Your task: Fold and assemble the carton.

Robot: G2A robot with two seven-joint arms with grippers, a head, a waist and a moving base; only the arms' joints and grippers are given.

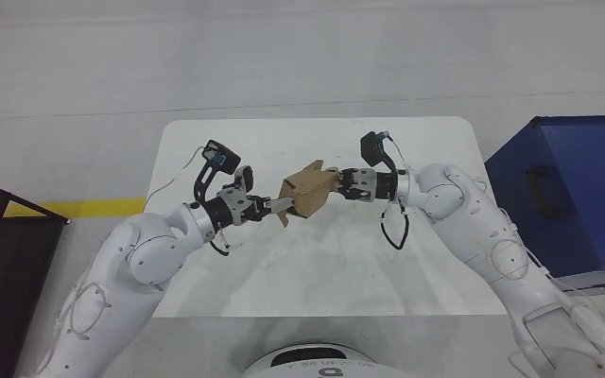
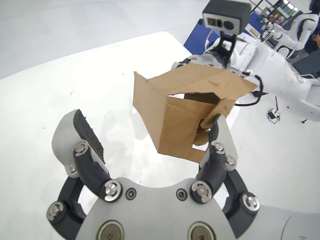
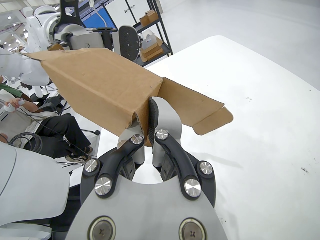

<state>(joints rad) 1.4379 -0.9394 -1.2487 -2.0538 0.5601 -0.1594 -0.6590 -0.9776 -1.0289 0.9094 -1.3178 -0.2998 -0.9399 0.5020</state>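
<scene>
Fingers (image 3: 166,116) of the right gripper (image 3: 146,106) are pressed together on an end edge of the brown carton (image 3: 100,81), so the half-folded box hangs above the white table (image 3: 250,88) with its open end turned to the other arm. The left gripper (image 2: 150,116) has its fingers (image 2: 87,136) spread wide around that open end, one pad touching a small flap (image 2: 220,108) and the other free beside the box, probably ready to push the flap inward.
</scene>
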